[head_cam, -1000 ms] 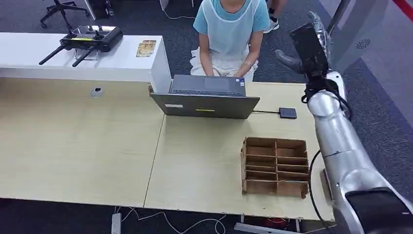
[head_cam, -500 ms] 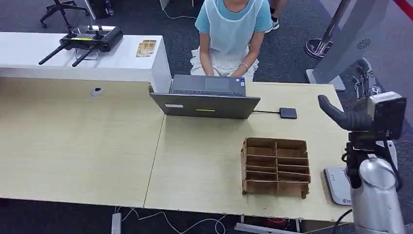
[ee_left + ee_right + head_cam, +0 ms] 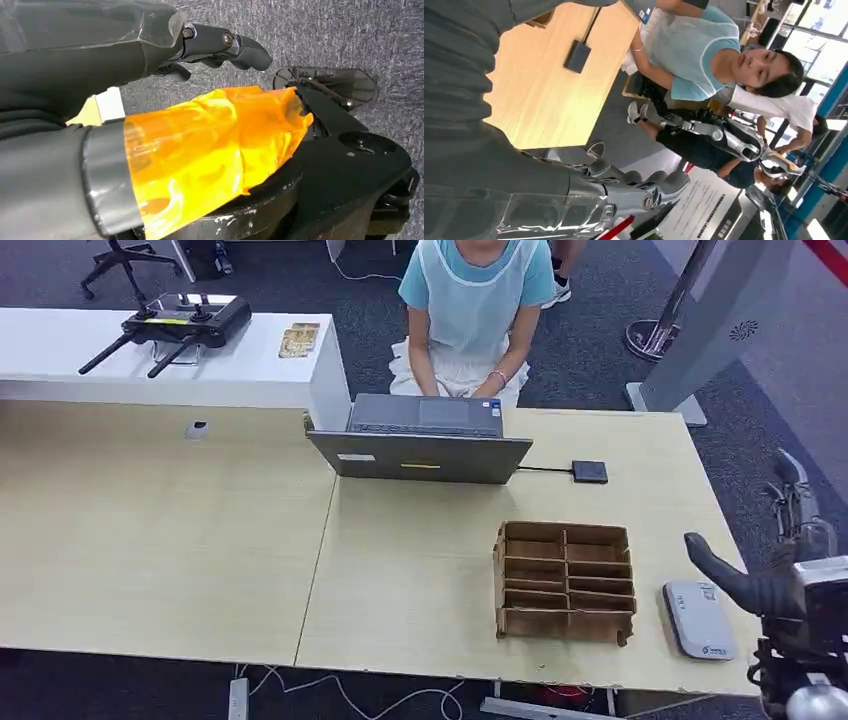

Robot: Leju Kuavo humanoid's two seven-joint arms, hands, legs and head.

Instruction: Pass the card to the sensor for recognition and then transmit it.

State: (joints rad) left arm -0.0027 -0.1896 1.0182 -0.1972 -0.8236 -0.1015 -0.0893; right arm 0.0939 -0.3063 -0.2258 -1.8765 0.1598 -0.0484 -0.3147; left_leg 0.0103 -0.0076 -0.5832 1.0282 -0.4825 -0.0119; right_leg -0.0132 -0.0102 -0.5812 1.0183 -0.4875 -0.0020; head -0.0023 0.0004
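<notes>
Sensor pad point(image 3: 698, 620), a flat pale-grey slab with rounded corners, is lying at the near right corner of the light wood table point(image 3: 150, 540) in the head view, just beside a brown cardboard organizer point(image 3: 566, 582) with open compartments. Where the card is I cannot tell. The right hand point(image 3: 775, 575) is hanging just off the table's right edge near the pad, its dark thumb jutting out and its pale fingers spread, gripping nothing. Farther back a grey laptop point(image 3: 420, 445) is standing open, a thin cable is running from it to a small dark square box point(image 3: 590, 472), and a person point(image 3: 470, 300) in a light blue top is sitting behind it. A black controller point(image 3: 175, 322) with antennas is resting on a white counter point(image 3: 60, 350). The left wrist view is showing the left hand point(image 3: 220, 45) over grey carpet point(image 3: 350, 35), its dark fingers loosely bent and apart from the thumb with nothing between them, and crinkled glossy orange film point(image 3: 210, 145) is wrapping the part beside them. The right wrist view is showing the right hand point(image 3: 624, 190) close up, its shiny silver fingers stretched out and holding nothing, with the table point(image 3: 539, 90), the dark box point(image 3: 577, 56) and the person point(image 3: 704, 55) beyond it.
</notes>
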